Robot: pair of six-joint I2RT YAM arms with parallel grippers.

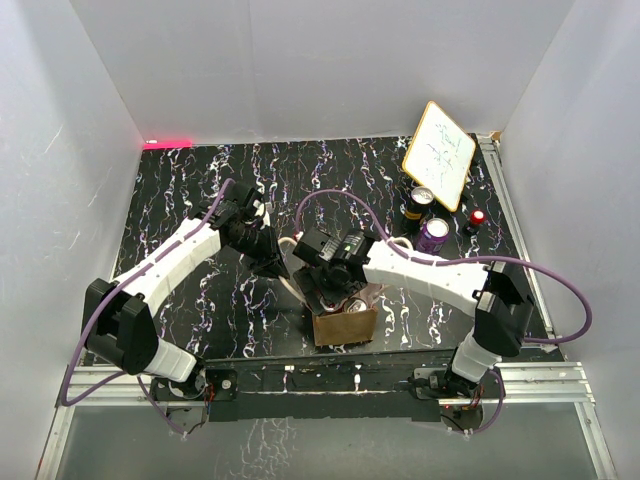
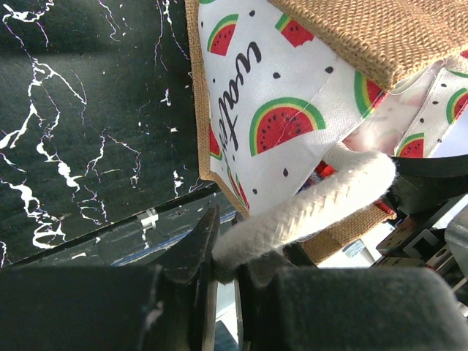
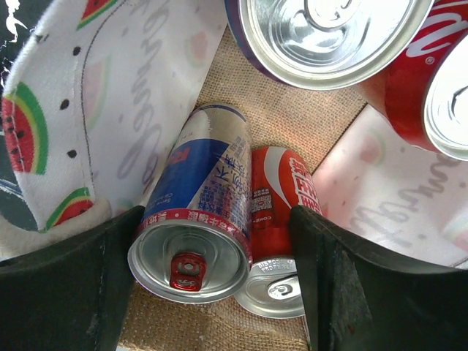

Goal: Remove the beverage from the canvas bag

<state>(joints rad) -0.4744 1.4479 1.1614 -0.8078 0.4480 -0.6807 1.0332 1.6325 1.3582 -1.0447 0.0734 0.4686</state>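
Note:
The canvas bag (image 1: 345, 326) stands near the front edge, tan burlap with white watermelon-print outer panels. My left gripper (image 1: 276, 266) (image 2: 227, 257) is shut on one cream rope handle (image 2: 322, 201) at the bag's left side. My right gripper (image 1: 338, 294) (image 3: 218, 241) is down inside the bag, open. Its fingers (image 3: 69, 292) stand on either side of a blue-and-silver can (image 3: 197, 212) and a red cola can (image 3: 281, 219) standing side by side on the burlap floor. A silver-topped can (image 3: 329, 29) and another red can (image 3: 431, 80) stand further in.
A white handwritten card (image 1: 438, 155) leans at the back right. Beside it are a dark can (image 1: 420, 200), a purple can (image 1: 433, 235) and a small red-capped thing (image 1: 477, 217). White walls close in three sides.

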